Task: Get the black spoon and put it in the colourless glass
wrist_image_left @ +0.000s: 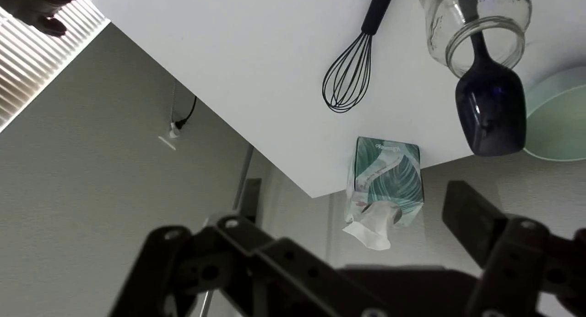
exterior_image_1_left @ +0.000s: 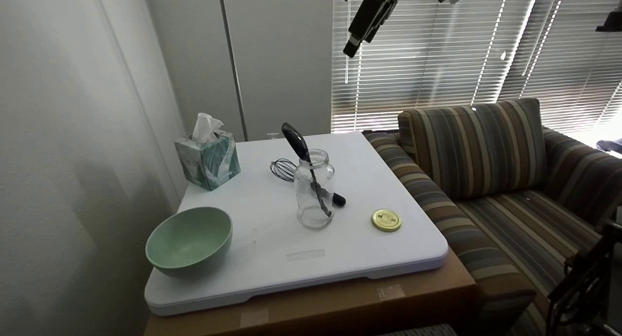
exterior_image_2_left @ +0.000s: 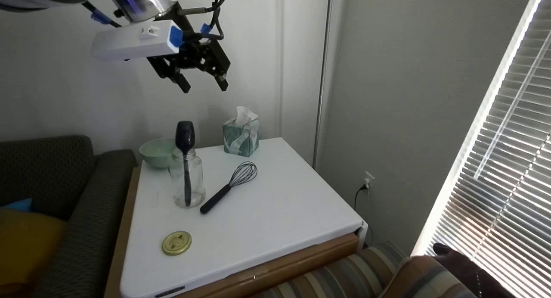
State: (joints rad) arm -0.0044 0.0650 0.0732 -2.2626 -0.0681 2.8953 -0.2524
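The black spoon (exterior_image_1_left: 296, 142) stands tilted in the colourless glass (exterior_image_1_left: 303, 193), handle down inside it and bowl sticking out above the rim. In an exterior view the spoon (exterior_image_2_left: 185, 136) leans on the rim of the glass (exterior_image_2_left: 197, 177). The wrist view also shows the spoon's bowl (wrist_image_left: 492, 111) beyond the mouth of the glass (wrist_image_left: 517, 37). My gripper (exterior_image_2_left: 205, 89) is open and empty, high above the table and apart from spoon and glass. Its fingers (wrist_image_left: 356, 202) are wide apart in the wrist view. It also shows at the top of an exterior view (exterior_image_1_left: 351, 49).
A whisk (exterior_image_2_left: 228, 187) lies beside the glass. A gold lid (exterior_image_1_left: 387, 220) lies on the white table (exterior_image_1_left: 262, 277). A pale-green bowl (exterior_image_1_left: 189, 241) and a tissue box (exterior_image_1_left: 209, 161) stand on the table. A striped armchair (exterior_image_1_left: 476, 151) adjoins the table; walls stand behind.
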